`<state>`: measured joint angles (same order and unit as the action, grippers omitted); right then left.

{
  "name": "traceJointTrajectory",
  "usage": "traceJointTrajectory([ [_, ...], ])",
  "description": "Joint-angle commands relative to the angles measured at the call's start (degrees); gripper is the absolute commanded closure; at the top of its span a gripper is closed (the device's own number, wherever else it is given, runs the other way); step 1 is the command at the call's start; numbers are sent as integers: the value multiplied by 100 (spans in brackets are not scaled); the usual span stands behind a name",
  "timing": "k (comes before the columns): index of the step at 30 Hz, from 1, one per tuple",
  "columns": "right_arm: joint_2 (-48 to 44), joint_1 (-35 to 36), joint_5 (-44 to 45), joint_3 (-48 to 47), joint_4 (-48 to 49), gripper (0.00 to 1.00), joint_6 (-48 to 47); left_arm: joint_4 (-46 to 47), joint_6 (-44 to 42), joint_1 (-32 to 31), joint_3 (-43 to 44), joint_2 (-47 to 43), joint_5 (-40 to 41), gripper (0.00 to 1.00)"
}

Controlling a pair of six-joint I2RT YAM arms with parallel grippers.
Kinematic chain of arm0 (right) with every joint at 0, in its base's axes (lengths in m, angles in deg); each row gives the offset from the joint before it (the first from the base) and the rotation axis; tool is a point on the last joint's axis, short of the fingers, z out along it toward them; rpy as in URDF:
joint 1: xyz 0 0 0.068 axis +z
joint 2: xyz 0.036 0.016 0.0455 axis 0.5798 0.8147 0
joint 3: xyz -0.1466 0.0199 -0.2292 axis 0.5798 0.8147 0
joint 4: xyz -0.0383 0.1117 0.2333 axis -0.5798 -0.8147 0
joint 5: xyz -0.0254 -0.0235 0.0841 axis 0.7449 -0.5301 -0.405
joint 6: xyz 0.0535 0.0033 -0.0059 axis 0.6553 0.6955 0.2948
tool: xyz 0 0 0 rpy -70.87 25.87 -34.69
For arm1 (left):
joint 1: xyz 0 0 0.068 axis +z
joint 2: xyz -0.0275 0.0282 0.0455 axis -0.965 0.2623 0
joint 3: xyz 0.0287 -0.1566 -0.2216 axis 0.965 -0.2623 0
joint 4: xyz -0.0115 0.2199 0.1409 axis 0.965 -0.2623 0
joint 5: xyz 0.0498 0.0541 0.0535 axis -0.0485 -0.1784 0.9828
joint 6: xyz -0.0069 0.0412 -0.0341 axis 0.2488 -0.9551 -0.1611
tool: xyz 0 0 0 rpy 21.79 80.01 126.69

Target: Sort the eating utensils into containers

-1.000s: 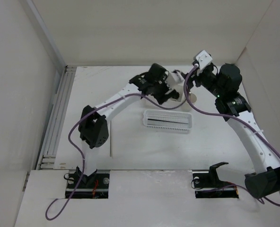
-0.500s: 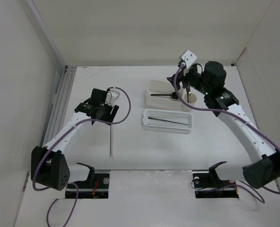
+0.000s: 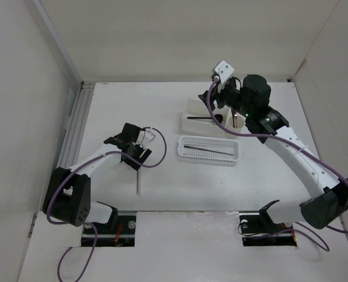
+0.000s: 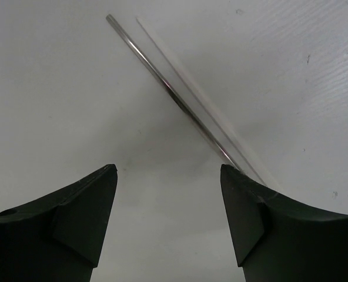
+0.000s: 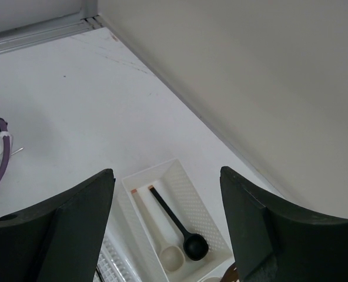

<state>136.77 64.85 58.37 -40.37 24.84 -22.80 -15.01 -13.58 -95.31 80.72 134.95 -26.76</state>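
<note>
Two thin chopsticks lie side by side on the table, one metal [image 4: 162,82] and one pale [image 4: 204,104], seen from above as a thin line [image 3: 138,179]. My left gripper [image 3: 139,155] [image 4: 168,170] hovers open just over their far end, with nothing between its fingers. The white square box [image 3: 191,108] [image 5: 212,202] holds a black spoon [image 5: 175,222] and a beige spoon [image 5: 156,232]. My right gripper [image 3: 217,111] [image 5: 166,172] is open and empty above that box. A dark stick [image 3: 208,149] lies in the long mesh basket [image 3: 208,158]. The cream cup [image 3: 237,121] stands right of the box.
White walls close in the table at the back and on both sides. A rail [image 3: 74,141] runs along the left edge. Purple cables [image 3: 156,158] loop from both arms. The basket lies just in front of the box and cup.
My left arm has swung away from the box and cup, back to the front left, and now sits over the chopsticks. My right gripper has moved left over the box.
</note>
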Motion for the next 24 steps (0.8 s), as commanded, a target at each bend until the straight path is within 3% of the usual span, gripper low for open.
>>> traceJointTrajectory([
  [1,-285,65,306,-21,168,22,120,302,-132,-5,-131,16,-165,32],
  [16,-400,65,640,-21,116,22,67,425,53,-58,-79,447,-446,35],
  [21,-400,65,763,-21,63,22,6,373,-140,-58,-228,570,-218,64],
  [24,-400,65,816,-21,10,22,-47,373,-395,117,-351,570,-60,76],
])
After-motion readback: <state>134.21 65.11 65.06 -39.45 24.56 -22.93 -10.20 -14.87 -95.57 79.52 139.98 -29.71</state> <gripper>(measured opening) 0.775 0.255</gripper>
